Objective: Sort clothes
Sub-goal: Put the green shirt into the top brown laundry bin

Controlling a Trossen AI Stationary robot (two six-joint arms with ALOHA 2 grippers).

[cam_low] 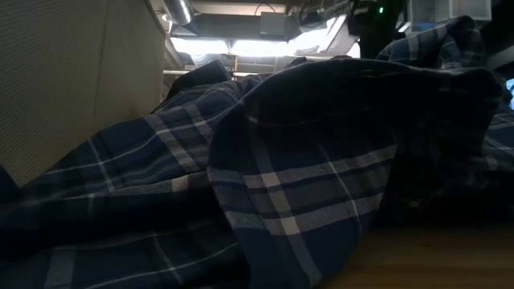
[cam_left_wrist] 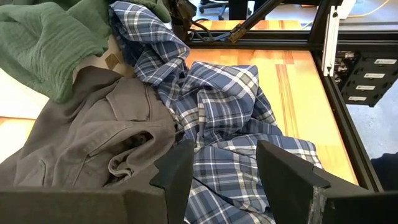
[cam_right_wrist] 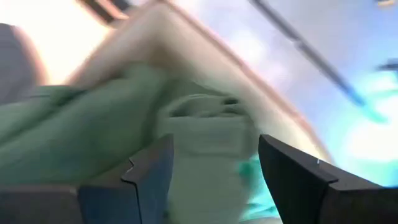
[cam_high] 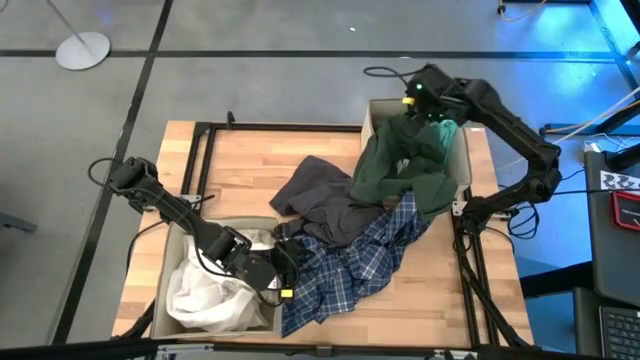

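Observation:
A blue-white plaid shirt point(cam_high: 350, 265) lies spread on the table's near middle and fills the low view point(cam_low: 305, 185). A dark grey garment point(cam_high: 315, 200) lies partly on its far side. A dark green garment point(cam_high: 405, 165) hangs out of the right beige bin point(cam_high: 375, 110), over its near wall and onto the pile. A teal one point(cam_high: 447, 128) shows inside that bin. White clothes point(cam_high: 210, 290) fill the left beige bin point(cam_high: 170, 250). My left gripper point(cam_left_wrist: 224, 180) is open at the plaid shirt's left edge point(cam_high: 285, 268). My right gripper point(cam_right_wrist: 214, 174) is open above the green garment in the right bin point(cam_high: 420, 112).
A black metal frame point(cam_high: 200, 160) runs along the table's edges, and its right-hand rail point(cam_left_wrist: 339, 93) stands beside the plaid shirt. Bare wood point(cam_high: 240, 160) shows at the far left and at the near right corner point(cam_high: 440, 290).

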